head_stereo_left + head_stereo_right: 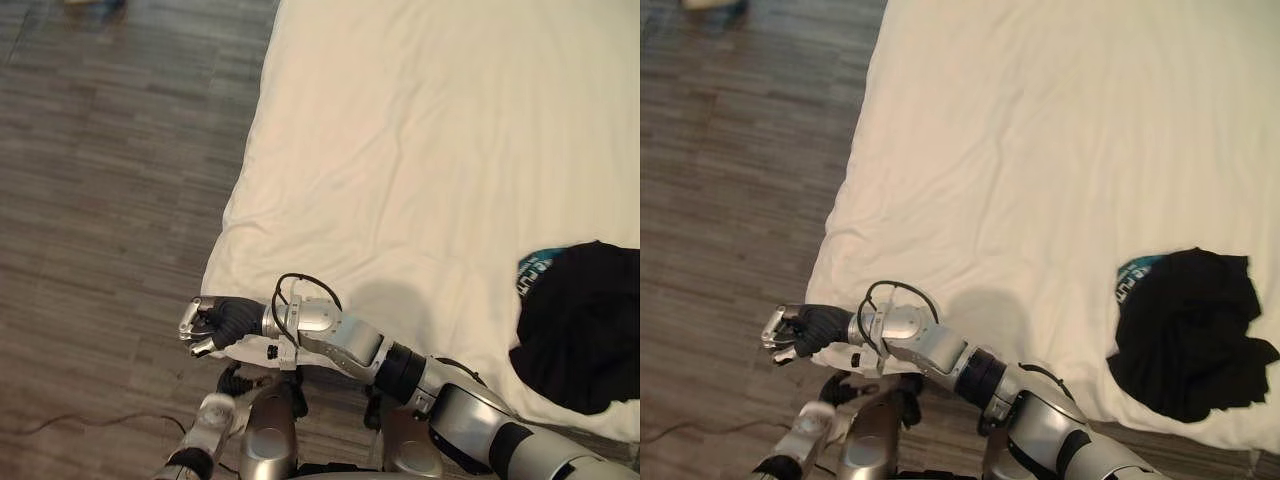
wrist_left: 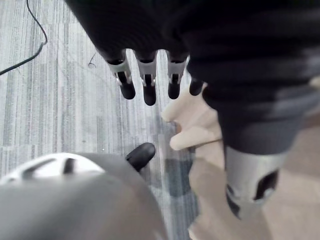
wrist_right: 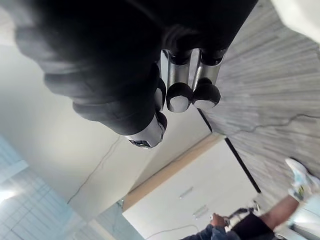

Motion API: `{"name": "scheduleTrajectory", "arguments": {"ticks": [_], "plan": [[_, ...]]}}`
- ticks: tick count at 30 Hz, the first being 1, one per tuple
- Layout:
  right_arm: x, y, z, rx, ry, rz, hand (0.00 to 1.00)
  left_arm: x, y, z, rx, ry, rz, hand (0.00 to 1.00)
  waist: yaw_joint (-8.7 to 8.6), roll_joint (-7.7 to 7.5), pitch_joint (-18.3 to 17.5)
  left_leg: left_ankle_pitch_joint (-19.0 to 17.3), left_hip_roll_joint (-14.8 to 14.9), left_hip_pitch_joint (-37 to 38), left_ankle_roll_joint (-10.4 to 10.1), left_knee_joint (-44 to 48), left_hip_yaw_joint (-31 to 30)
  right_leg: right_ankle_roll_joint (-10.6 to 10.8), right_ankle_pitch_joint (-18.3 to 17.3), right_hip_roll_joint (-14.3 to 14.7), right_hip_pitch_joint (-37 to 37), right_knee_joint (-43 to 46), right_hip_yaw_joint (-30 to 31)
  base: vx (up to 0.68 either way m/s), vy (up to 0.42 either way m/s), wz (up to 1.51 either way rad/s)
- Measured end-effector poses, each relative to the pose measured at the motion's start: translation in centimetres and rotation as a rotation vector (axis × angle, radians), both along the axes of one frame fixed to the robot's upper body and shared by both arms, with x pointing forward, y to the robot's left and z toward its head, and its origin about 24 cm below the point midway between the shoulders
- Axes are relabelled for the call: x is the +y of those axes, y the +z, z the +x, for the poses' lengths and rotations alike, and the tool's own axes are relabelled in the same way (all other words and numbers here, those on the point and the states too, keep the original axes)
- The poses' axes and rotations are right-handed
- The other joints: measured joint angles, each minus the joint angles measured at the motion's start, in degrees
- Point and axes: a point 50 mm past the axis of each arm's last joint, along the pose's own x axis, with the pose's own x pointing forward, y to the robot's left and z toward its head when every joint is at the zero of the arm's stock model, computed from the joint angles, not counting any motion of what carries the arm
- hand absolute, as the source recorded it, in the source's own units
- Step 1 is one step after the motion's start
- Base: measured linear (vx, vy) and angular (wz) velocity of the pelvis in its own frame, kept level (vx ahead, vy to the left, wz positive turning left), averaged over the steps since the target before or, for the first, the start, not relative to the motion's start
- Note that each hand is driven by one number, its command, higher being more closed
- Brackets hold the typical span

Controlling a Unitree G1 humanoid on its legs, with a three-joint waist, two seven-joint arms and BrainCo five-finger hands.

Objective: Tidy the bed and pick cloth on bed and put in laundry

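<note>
The bed's white sheet (image 1: pixel 420 150) lies mostly smooth, with light creases. A crumpled black cloth (image 1: pixel 585 325) with a teal patch rests on the sheet near the bed's right near edge. My right arm reaches across to the bed's near left corner. Its right hand (image 1: pixel 205 325) hangs just past the sheet's corner, over the floor. In the right wrist view the fingers (image 3: pixel 179 96) are curled with nothing seen in them. My left hand (image 1: pixel 205 420) hangs low by the floor, below that corner, its fingers (image 2: pixel 147 92) straight.
Grey wood-plank floor (image 1: pixel 100 200) runs along the bed's left side. The sheet's corner (image 2: pixel 192 127) hangs near my left hand. A person (image 3: pixel 225 227) and a white shoe (image 3: pixel 300 182) appear far off in the right wrist view.
</note>
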Motion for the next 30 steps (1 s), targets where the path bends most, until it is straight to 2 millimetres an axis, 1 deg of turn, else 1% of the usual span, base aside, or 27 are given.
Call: {"name": "scheduleTrajectory", "arguments": {"ticks": [1, 2, 3, 4, 6, 7, 8, 9, 10, 11, 12, 13, 14, 15, 16, 19, 20, 21, 22, 23, 24, 25, 27, 28, 29, 30], "plan": [[0.1, -0.3, 0.0, 0.007, 0.002, -0.01, 1.0, -0.1, 0.2, 0.6, -0.014, -0.009, 0.0, 0.0, -0.03, -0.38, 0.17, 0.07, -0.29, -0.72, -0.04, 0.06, -0.32, -0.13, 1.34, 0.31, -0.5, -2.2, 0.27, -0.1, -0.014, 0.19], [0.2, -0.7, 0.0, 0.019, 0.0, -0.025, 1.0, -0.3, 0.6, 1.2, -0.031, -0.021, 0.002, 0.0, -0.06, -0.74, 0.39, 0.06, -1.05, -1.52, -0.05, 0.16, -0.74, -0.28, 4.09, 0.28, -0.97, -4.28, 0.37, -0.02, -0.057, 0.3], [0.1, -2.0, 0.4, 0.051, -0.019, -0.082, 1.0, -1.2, 1.3, 2.6, -0.077, -0.046, -0.005, 0.0, -0.02, 0.19, 1.25, 0.17, -1.51, -3.38, -0.23, 0.62, -1.34, -0.18, 3.74, -0.16, -1.36, -5.5, -1.11, 0.01, -0.064, 0.27], [-0.2, -3.2, 0.6, 0.078, -0.036, -0.127, 1.0, -2.1, 1.6, 3.3, -0.1, -0.079, -0.013, 0.0, -0.15, 1.43, 1.96, 0.25, -1.45, -4.61, -0.35, 1.04, -1.56, -0.19, 3.75, 0.1, -2.19, -5.5, -1.03, 0.04, -0.064, 0.16], [-0.8, -5.0, 0.8, 0.128, -0.067, -0.186, 1.0, -3.0, 1.7, 3.7, -0.106, -0.114, -0.022, 0.0, -0.84, 2.2, 2.39, 0.43, -1.16, -5.17, -0.6, 1.05, -1.64, -0.19, 3.75, 0.25, -2.75, -5.5, -0.84, 0.01, -0.047, -0.04], [-1.4, -6.7, 0.7, 0.163, -0.098, -0.234, 1.0, -3.6, 1.8, 3.9, -0.109, -0.131, -0.029, 0.0, -1.56, 2.48, 2.53, 0.45, -0.89, -5.26, -0.62, 1.13, -1.62, -0.2, 3.74, 0.45, -2.93, -5.48, -0.66, 0.02, -0.064, -0.11], [-2.0, -8.1, 0.5, 0.201, -0.121, -0.269, 1.0, -4.0, 1.9, 4.1, -0.115, -0.154, -0.029, 0.0, -1.72, 2.5, 2.54, 0.45, -0.77, -5.5, -0.62, 1.53, -1.63, -0.2, 3.74, 0.47, -3.14, -5.48, -0.55, 0.02, -0.053, -0.09], [-2.3, -8.8, 0.4, 0.211, -0.129, -0.288, 1.0, -4.2, 1.9, 4.2, -0.117, -0.165, -0.029, 0.0, -1.75, 2.54, 2.52, 0.45, -0.74, -5.84, -0.62, 1.89, -1.72, -0.2, 3.74, 0.44, -3.32, -5.48, -0.54, 0.01, -0.052, -0.08], [-3.0, -10.3, 0.2, 0.242, -0.148, -0.335, 1.0, -4.4, 2.1, 4.6, -0.127, -0.18, -0.029, 0.0, -1.69, 2.75, 2.58, 0.53, -0.74, -6.42, -0.65, 2.07, -2.27, -0.2, 3.73, 0.39, -3.92, -5.44, -0.49, 0.01, -0.044, 0.0], [-3.5, -11.1, 0.1, 0.252, -0.162, -0.367, 1.0, -4.6, 2.3, 4.9, -0.13, -0.187, -0.029, 0.0, -1.74, 3.13, 2.78, 0.57, -0.77, -6.56, -0.71, 2.06, -2.4, -0.21, 3.72, 0.37, -3.99, -5.45, -0.54, 0.0, -0.036, 0.05], [-4.4, -12.3, 0.4, 0.273, -0.196, -0.408, 1.0, -4.6, 2.2, 4.8, -0.122, -0.2, -0.021, 0.0, -1.8, 3.65, 3.03, 0.72, -0.99, -6.68, -0.96, 2.06, -2.57, -0.2, 3.71, 0.33, -3.99, -5.43, -0.64, 0.0, -0.017, 0.08], [-4.5, -12.4, 0.5, 0.275, -0.199, -0.41, 1.0, -4.6, 2.2, 4.8, -0.121, -0.2, -0.021, 0.0, -1.79, 3.67, 3.04, 0.75, -1.02, -6.69, -1.01, 2.06, -2.6, -0.2, 3.71, 0.32, -3.99, -5.43, -0.64, -0.01, -0.015, 0.08], [-5.2, -13.2, 0.7, 0.285, -0.225, -0.435, 1.0, -4.6, 2.1, 4.8, -0.119, -0.203, -0.025, 0.0, -1.72, 4.02, 3.22, 1.13, -1.28, -6.71, -1.61, 2.06, -3.1, -0.2, 3.71, 0.11, -3.96, -5.41, -0.64, -0.02, -0.017, 0.06], [-5.8, -13.8, 0.8, 0.297, -0.243, -0.447, 1.0, -4.5, 2.2, 4.8, -0.127, -0.205, -0.029, 0.0, -1.67, 4.21, 3.31, 1.19, -1.4, -6.7, -1.71, 2.06, -3.54, -0.2, 3.71, -0.02, -3.93, -5.3, -0.61, -0.02, -0.015, 0.07], [-6.0, -14.0, 0.8, 0.306, -0.252, -0.444, 1.0, -4.5, 2.2, 4.8, -0.134, -0.207, -0.03, 0.0, -1.67, 4.22, 3.31, 1.19, -1.44, -6.68, -1.71, 2.06, -3.82, -0.2, 3.71, -0.06, -3.91, -5.26, -0.58, -0.02, -0.003, 0.05], [-7.6, -14.9, 0.6, 0.362, -0.303, -0.398, 1.0, -4.7, 2.8, 5.3, -0.182, -0.205, -0.056, 0.0, -1.82, 4.17, 3.3, 1.18, -1.59, -5.81, -1.71, 2.06, -3.94, -0.19, 3.73, -0.42, -3.71, -4.1, -0.22, -0.02, 0.013, -0.02], [-8.6, -15.4, 0.4, 0.383, -0.328, -0.379, 1.0, -4.7, 2.9, 5.4, -0.193, -0.2, -0.061, 0.0, -2.1, 4.11, 3.29, 1.18, -1.63, -5.03, -1.71, 2.06, -3.94, -0.18, 3.73, -0.61, -3.17, -3.69, 0.04, -0.03, 0.036, -0.02], [-10.0, -16.2, 0.0, 0.419, -0.366, -0.357, 1.0, -4.4, 3.1, 5.5, -0.207, -0.188, -0.064, 0.0, -2.29, 3.87, 3.17, 1.15, -1.81, -3.84, -1.71, 2.06, -3.95, -0.11, 3.78, -0.8, -2.12, -3.49, 0.27, -0.04, 0.051, -0.04], [-11.0, -16.7, -0.3, 0.439, -0.392, -0.348, 1.0, -4.0, 3.1, 5.4, -0.211, -0.174, -0.061, 0.0, -2.43, 3.31, 2.87, 1.14, -2.05, -3.13, -1.71, 2.06, -3.87, 0.19, 3.98, -0.83, -1.63, -3.37, 0.65, -0.04, 0.048, -0.06], [-11.5, -16.9, -0.5, 0.45, -0.406, -0.34, 1.0, -3.7, 3.1, 5.3, -0.21, -0.17, -0.055, 0.0, -2.48, 2.9, 2.66, 1.13, -2.07, -2.88, -1.7, 2.06, -3.83, 0.29, 4.04, -0.84, -1.47, -3.36, 0.92, -0.05, 0.044, -0.15], [-12.6, -16.9, -0.7, 0.45, -0.429, -0.31, 1.0, -2.7, 2.9, 4.7, -0.201, -0.15, -0.04, 0.0, -2.61, 1.36, 1.82, 1.11, -2.14, -2.31, -1.7, 1.96, -3.7, 0.37, 4.09, -0.85, -1.29, -3.4, 1.54, -0.05, 0.027, -0.19], [-13.3, -16.7, -1.2, 0.435, -0.424, -0.279, 1.0, -2.0, 2.7, 4.2, -0.185, -0.127, -0.035, 0.0, -2.68, 0.13, 1.08, 1.11, -2.2, -1.81, -1.7, 1.86, -3.66, 0.38, 4.09, -0.86, -1.07, -3.45, 1.86, -0.07, 0.021, -0.2], [-13.7, -15.2, -2.0, 0.389, -0.389, -0.188, 1.0, -1.1, 2.0, 3.0, -0.14, -0.106, -0.028, 0.0, -2.78, -1.74, -0.82, 1.11, -2.2, -1.02, -1.7, 1.39, -3.39, 1.24, 4.63, -0.74, -0.47, -4.22, 2.45, -0.07, 0.012, -0.16], [-13.8, -13.4, -2.2, 0.343, -0.375, -0.099, 1.0, -0.6, 1.5, 1.9, -0.106, -0.086, -0.028, 0.0, -3.0, -3.01, -2.43, 1.11, -2.37, 0.08, -1.71, 0.48, -2.75, 1.27, 4.65, -0.66, 0.22, -4.97, 2.68, -0.1, 0.015, -0.3], [-13.3, -9.8, -2.2, 0.272, -0.351, 0.065, 1.0, -0.3, 0.5, 0.2, -0.047, -0.078, -0.023, 0.0, -3.62, -4.53, -5.55, 0.84, -2.55, 1.28, -1.98, -1.23, -1.97, 1.48, 4.49, -0.48, 0.51, -6.02, 2.97, -0.1, 0.01, -0.32], [-13.0, -8.2, -2.2, 0.234, -0.336, 0.134, 1.0, -0.1, 0.1, -0.5, -0.02, -0.074, -0.02, 0.0, -3.97, -4.96, -6.98, 0.41, -2.56, 1.72, -2.15, -1.94, -1.8, 1.82, 4.24, -0.36, 0.58, -6.51, 3.0, -0.13, -0.018, -0.53]]}}
